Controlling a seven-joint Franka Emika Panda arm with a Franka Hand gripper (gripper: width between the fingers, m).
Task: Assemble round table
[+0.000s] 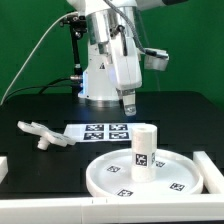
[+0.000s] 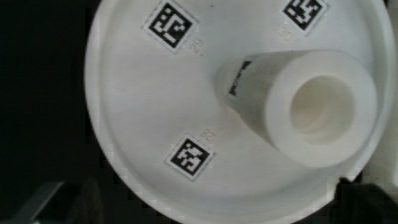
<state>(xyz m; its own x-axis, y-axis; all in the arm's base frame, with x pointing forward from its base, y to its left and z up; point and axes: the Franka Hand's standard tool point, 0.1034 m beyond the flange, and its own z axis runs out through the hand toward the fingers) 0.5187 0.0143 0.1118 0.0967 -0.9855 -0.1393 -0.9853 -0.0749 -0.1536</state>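
Note:
The large white round disc (image 1: 140, 176) lies flat on the black table at the exterior view's front right. The short cylindrical leg (image 1: 144, 150) stands upright on its hub. In the wrist view the disc (image 2: 169, 100) fills the frame, with the leg (image 2: 306, 100) seen end-on and hollow. The small branched foot piece (image 1: 40, 133) lies on the table at the exterior view's left. My gripper (image 1: 128, 104) hangs above and behind the leg, apart from it. Its dark fingertips (image 2: 361, 196) show at the frame's lower corners, wide apart with nothing between them.
The marker board (image 1: 104, 130) lies flat behind the disc. White rails border the table at the front (image 1: 60, 212) and at both sides (image 1: 212, 168). The robot base (image 1: 98, 80) stands at the back.

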